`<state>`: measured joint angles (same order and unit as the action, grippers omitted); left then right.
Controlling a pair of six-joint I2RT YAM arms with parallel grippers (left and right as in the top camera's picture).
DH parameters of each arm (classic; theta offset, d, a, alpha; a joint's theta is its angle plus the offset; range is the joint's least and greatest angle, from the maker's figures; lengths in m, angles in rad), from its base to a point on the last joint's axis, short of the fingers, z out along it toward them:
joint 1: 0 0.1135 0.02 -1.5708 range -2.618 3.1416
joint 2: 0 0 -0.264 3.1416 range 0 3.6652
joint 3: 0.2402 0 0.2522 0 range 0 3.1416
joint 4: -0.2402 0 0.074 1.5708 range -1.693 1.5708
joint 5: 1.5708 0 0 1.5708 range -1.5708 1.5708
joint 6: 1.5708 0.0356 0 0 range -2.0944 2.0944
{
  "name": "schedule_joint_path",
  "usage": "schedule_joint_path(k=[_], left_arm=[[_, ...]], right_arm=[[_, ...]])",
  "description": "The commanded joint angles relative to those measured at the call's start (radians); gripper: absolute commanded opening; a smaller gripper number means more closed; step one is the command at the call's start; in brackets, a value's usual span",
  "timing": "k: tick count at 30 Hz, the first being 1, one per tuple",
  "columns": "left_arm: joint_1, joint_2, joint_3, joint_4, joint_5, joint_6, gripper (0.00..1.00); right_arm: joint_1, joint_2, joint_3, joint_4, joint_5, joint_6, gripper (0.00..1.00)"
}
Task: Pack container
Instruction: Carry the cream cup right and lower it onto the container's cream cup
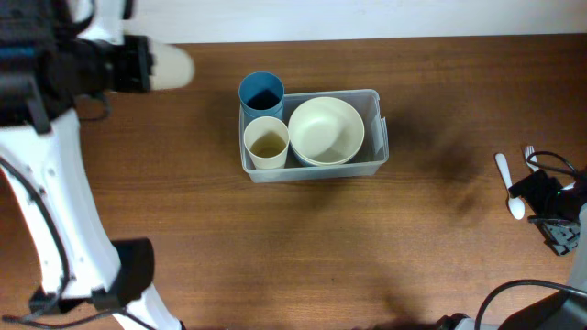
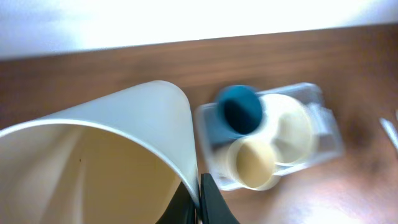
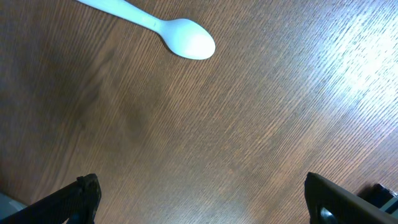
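At the left fingers (image 2: 200, 200): clamped tight on the rim wall of a cream vessel (image 2: 93, 162), one finger inside and one outside. It could be a bowl or a big cup; you can't tell from this angle. A rim pinch leaves the mouth free and lets you lower it straight down, which suits nesting. It also lets the piece swing, so go easy. In the overhead view it looks lifted clear of the table (image 1: 183, 229), at the far left and well apart from the container (image 1: 312, 172).

The container sits mid-table with its long side running left to right. Inside it are a tan cup (image 1: 266, 143) at the near-left and a wide cream bowl (image 1: 326, 130) filling the right part. A blue cup (image 1: 261, 92) is at the far-left corner; I can't tell whether it's fully inside the rim or perched on it. There's little bare floor left in there. My read is that your held piece has to nest into the tan cup, not stand beside it.

Right fingers (image 3: 208, 202): spread as wide as they go, holding nothing, low over bare table at the far right. A white spoon (image 3: 168, 31) lies just ahead of them, with a fork (image 1: 530, 156) near it. My guess is the arm is parked there to keep out of your left arm's path and within reach of the cutlery.
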<state>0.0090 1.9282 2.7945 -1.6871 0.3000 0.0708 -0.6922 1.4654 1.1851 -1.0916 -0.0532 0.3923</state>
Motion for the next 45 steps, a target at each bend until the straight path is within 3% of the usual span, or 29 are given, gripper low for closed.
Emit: schedule_joint_path(k=[1,13,22,34,45], left_arm=[[-0.093,-0.089,-0.018,-0.001,-0.005,-0.006,0.02],[-0.328,-0.216,-0.356,0.000,-0.027,-0.006,0.02],[-0.369,-0.216,-0.552,0.034,-0.038,-0.006,0.02],[-0.369,-0.210,-0.589,0.154,-0.038,-0.006,0.02],[-0.369,-0.193,-0.589,0.157,-0.084,-0.006,0.02]], right_arm=[[-0.002,-0.001,0.000,0.000,-0.002,0.009,0.99],[-0.002,-0.001,0.000,0.000,-0.002,0.009,0.99],[-0.002,-0.001,0.000,0.000,-0.002,0.009,0.99],[-0.002,-0.001,0.000,0.000,-0.002,0.009,0.99],[-0.002,-0.001,0.000,0.000,-0.002,0.009,0.99]])
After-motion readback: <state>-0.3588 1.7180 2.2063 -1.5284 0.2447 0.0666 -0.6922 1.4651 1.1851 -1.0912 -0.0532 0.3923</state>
